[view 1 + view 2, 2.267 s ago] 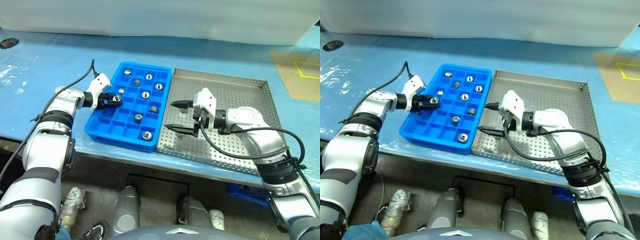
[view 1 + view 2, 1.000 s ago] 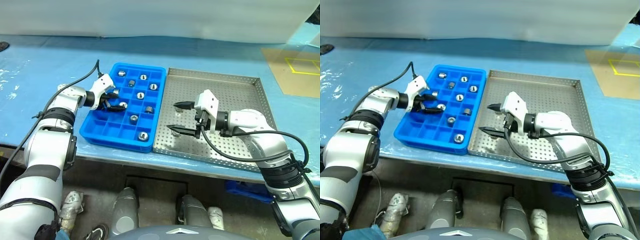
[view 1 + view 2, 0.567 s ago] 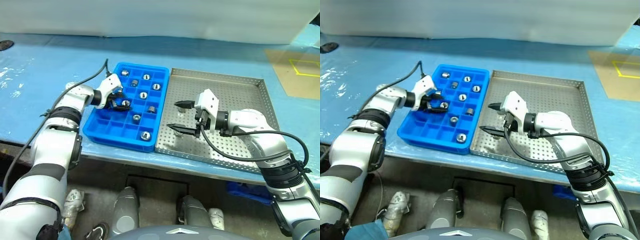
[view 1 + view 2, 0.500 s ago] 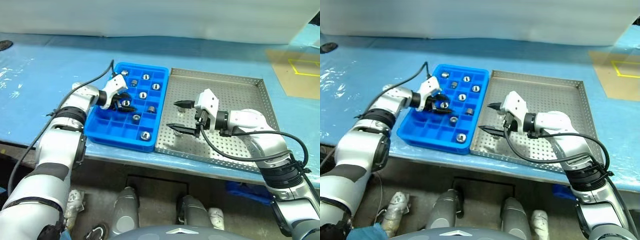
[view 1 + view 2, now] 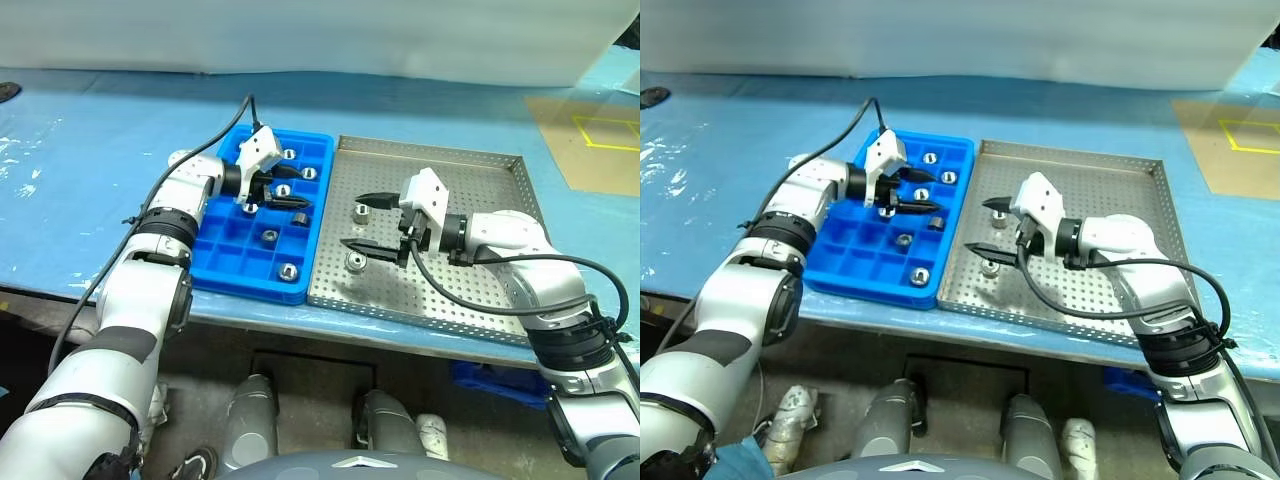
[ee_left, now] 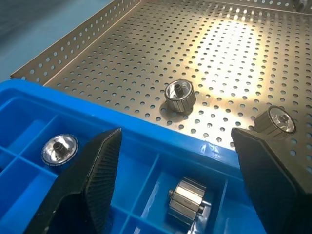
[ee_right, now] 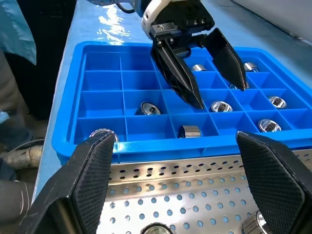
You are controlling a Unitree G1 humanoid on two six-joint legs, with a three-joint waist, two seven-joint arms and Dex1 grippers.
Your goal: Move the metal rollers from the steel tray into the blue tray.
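Blue tray (image 5: 215,262) beneath left tool (image 5: 288,188), fingers apart, right tool (image 5: 363,222) spread over steel tray (image 5: 470,300)

Steel tray (image 5: 480,180) far half bare, open from above. Two metal rollers (image 5: 354,262) sit near right hand (image 5: 367,222); low rim all round.

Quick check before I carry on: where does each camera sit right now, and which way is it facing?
Head stereo pair: looks forward and down on the blue tray beside the steel tray; both arms show, left gripper and right gripper open.
Left wrist: over the blue tray, facing two metal rollers in the steel tray, between its own fingers.
Right wrist: over the steel tray, facing the blue tray and left gripper.
Both wrist views share both trays.
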